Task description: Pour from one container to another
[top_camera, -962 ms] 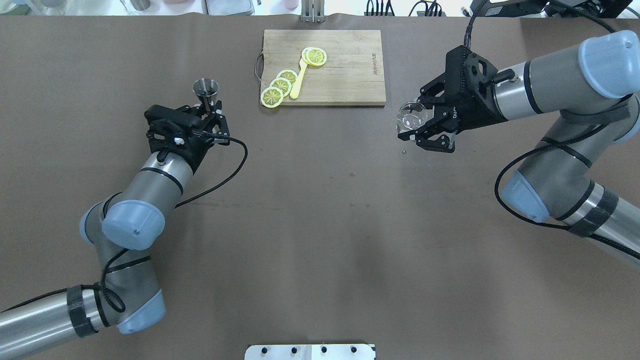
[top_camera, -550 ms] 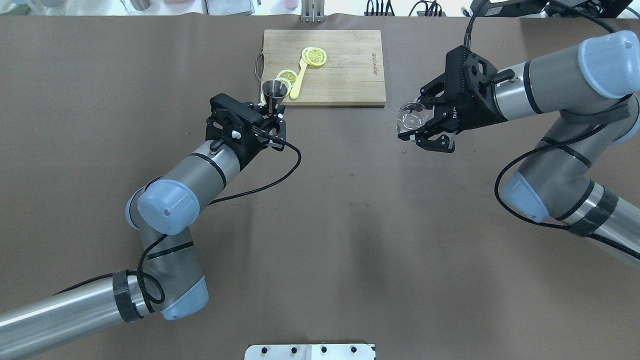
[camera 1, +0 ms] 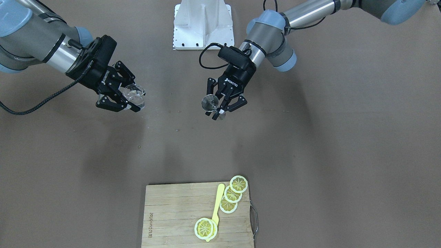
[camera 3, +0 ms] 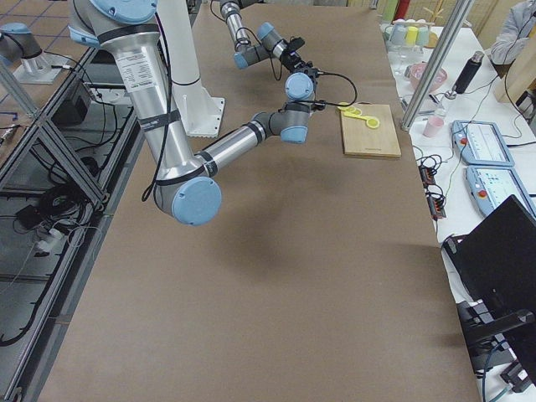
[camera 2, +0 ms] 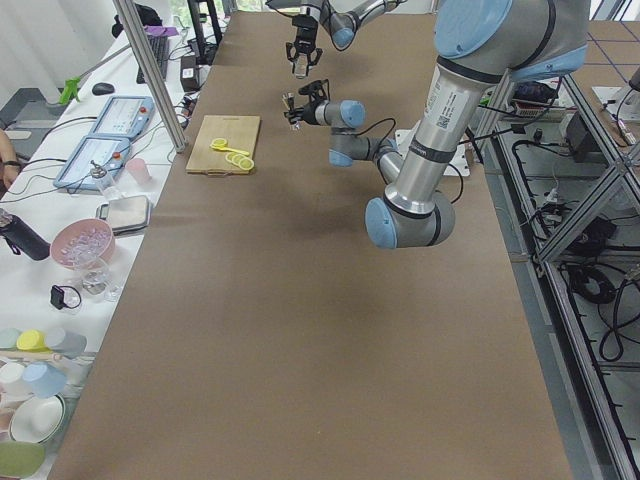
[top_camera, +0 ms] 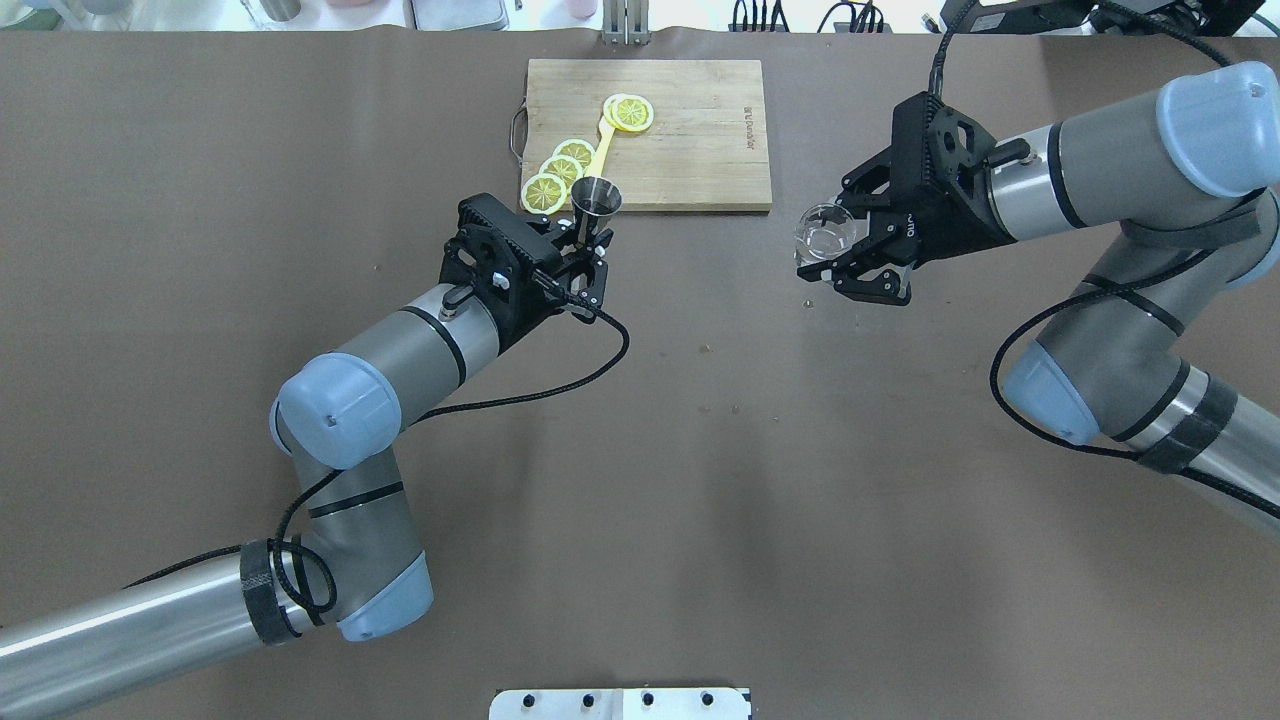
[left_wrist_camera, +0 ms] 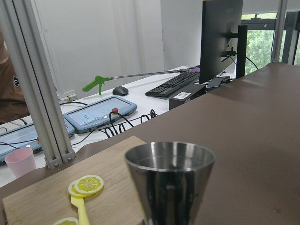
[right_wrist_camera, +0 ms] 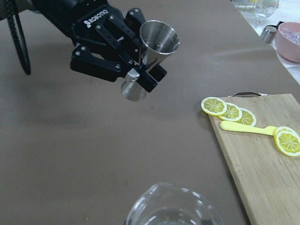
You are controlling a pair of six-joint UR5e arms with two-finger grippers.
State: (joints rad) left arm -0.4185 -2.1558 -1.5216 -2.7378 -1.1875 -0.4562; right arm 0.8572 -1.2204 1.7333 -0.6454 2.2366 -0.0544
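Left gripper (right_wrist_camera: 142, 70) pinches steel jigger (right_wrist_camera: 158, 41) at its waist, half hidden by fingers. Right gripper (top_camera: 828, 246) pinches clear glass cup (top_camera: 820, 225); contents unclear.

Seen from overhead, a wooden board (top_camera: 700, 140) lies on the brown table (top_camera: 640, 450) at 12 o'clock from its middle, with a metal handle (top_camera: 517, 133) on its 9 o'clock edge and a white plate (top_camera: 620, 703) at the table's 6 o'clock edge. Three overlapping lemon slices (top_camera: 563, 170) sit at the board's 8 o'clock, and a yellow utensil (top_camera: 603, 145) runs from them toward 1 o'clock, up to another slice (top_camera: 631, 113). In the left wrist view, a bench beyond the board holds a pink cup (left_wrist_camera: 19, 161), a control pad (left_wrist_camera: 101, 112), a green grabber (left_wrist_camera: 96, 83), a mouse (left_wrist_camera: 120, 90), a keyboard (left_wrist_camera: 173, 83) and a monitor (left_wrist_camera: 221, 33).
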